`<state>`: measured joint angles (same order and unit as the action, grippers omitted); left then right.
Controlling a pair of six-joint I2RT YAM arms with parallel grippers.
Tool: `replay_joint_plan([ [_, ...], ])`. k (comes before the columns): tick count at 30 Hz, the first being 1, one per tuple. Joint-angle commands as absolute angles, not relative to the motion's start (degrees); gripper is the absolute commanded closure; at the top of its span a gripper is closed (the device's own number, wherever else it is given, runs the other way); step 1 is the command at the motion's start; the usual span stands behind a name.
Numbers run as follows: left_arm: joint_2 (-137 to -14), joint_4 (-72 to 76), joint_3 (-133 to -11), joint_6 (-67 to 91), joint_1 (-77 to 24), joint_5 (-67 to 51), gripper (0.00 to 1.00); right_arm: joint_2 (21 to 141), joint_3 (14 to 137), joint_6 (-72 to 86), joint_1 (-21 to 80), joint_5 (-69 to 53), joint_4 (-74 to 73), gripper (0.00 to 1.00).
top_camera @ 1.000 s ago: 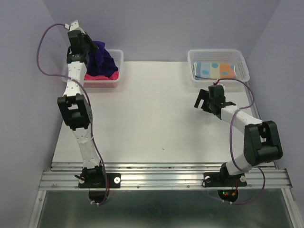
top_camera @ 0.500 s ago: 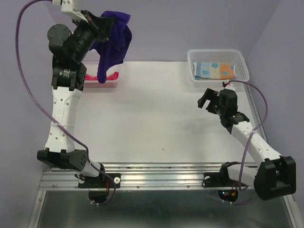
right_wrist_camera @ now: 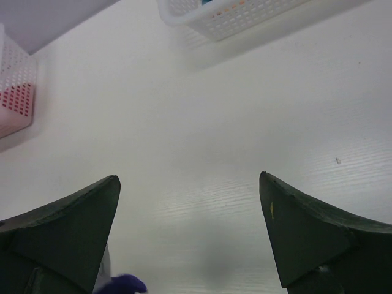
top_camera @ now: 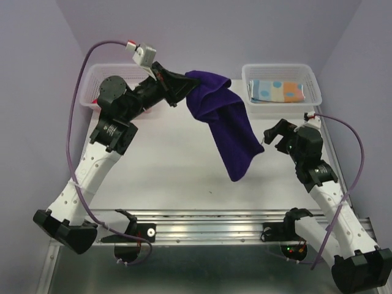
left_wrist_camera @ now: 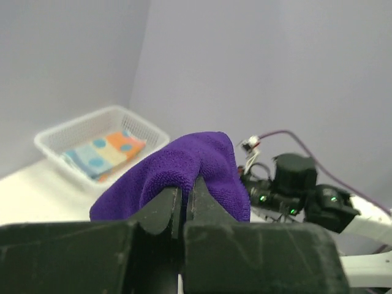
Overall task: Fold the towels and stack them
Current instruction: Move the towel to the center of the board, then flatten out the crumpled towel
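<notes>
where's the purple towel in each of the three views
Top external: purple towel in the centre, hanging from the left gripper above the table.
Left wrist: purple towel bunched at centre, pinched in the left gripper.
Right wrist: only a small purple tip at the bottom edge, left of middle.
Shared landmark: the white basket holding the spotted towel: top right overhead, left in the left wrist view, top edge in the right wrist view.

Lab test cell: plain lilac walls (top_camera: 275, 24), white table (top_camera: 171, 162), aluminium rail (top_camera: 208, 222).

The left gripper (top_camera: 184, 84) is held high, clamped on the purple towel (top_camera: 229, 131). The right gripper (top_camera: 274, 131) stands wide open.
</notes>
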<state>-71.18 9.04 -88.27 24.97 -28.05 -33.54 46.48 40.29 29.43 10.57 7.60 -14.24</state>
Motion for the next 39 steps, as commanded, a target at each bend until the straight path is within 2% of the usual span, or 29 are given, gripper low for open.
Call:
replay_joint_plan([
  [1,-63.9,17.0,-73.5,23.1,-27.4,-23.1,1.0,45.0,39.4,30.8,10.6,9.9,-17.3,0.0],
  [2,-60.9,15.9,-69.8,23.1,-27.3,-19.6,0.96,45.0,39.2,30.8,10.6,10.3,-17.7,0.0],
  [3,-59.5,15.6,-62.8,23.2,-27.2,-16.3,0.71,45.1,38.9,30.9,10.6,10.3,-18.1,0.0],
  [4,-58.2,15.2,-59.3,23.4,-26.6,-9.4,0.55,45.3,38.8,30.9,10.6,10.5,-18.1,0.0],
  [5,-57.1,14.6,-55.9,23.8,-26.3,-5.8,0.42,45.6,38.6,31.0,10.5,10.6,-18.0,0.0],
  [6,-55.6,12.5,-50.8,26.3,-25.4,-2.6,0.05,46.2,38.5,31.2,10.6,10.7,-17.8,0.0],
  [7,-55.4,10.6,-49.0,27.9,-23.4,4.4,0.01,47.4,38.6,31.2,10.6,10.5,-17.7,0.0],
  [10,-56.8,0.1,-46.8,35.2,-19.0,10.4,0.01,49.7,38.6,30.9,10.6,8.2,-16.4,0.0],
  [14,-60.4,-5.7,-45.1,37.6,-15.6,9.8,0.01,54.8,38.2,30.5,10.8,3.4,-14.2,0.0],
  [19,-62.9,-1.3,-41.0,37.5,-15.8,-3.1,0.01,60.5,38.8,30.7,15.8,3.9,-13.4,0.0],
  [22,-64.0,5.6,-37.5,38.9,-20.1,-11.8,0.01,65.1,40.4,32.2,22.9,8.2,-14.7,0.0],
  [31,-69.3,6.4,-38.2,38.7,-30.9,-8.7,0.01,73.6,41.5,35.4,28.1,14.9,-20.6,0.0],
  [32,-69.3,6.5,-38.1,38.7,-31.5,-8.3,0.01,74.3,41.8,35.3,28.8,15.3,-20.7,0.02],
  [35,-68.8,6.6,-37.7,38.8,-33.2,-7.1,0.01,77.9,43.5,35.4,31.0,16.4,-21.4,0.16],
  [36,-68.4,6.8,-37.4,39.0,-34.0,-6.8,0.01,79.8,43.8,35.6,31.5,17.0,-21.6,0.24],
  [39,-68.0,6.9,-36.6,39.2,-34.5,-6.3,0.01,82.7,44.9,36.5,33.4,17.8,-21.7,0.34],
])
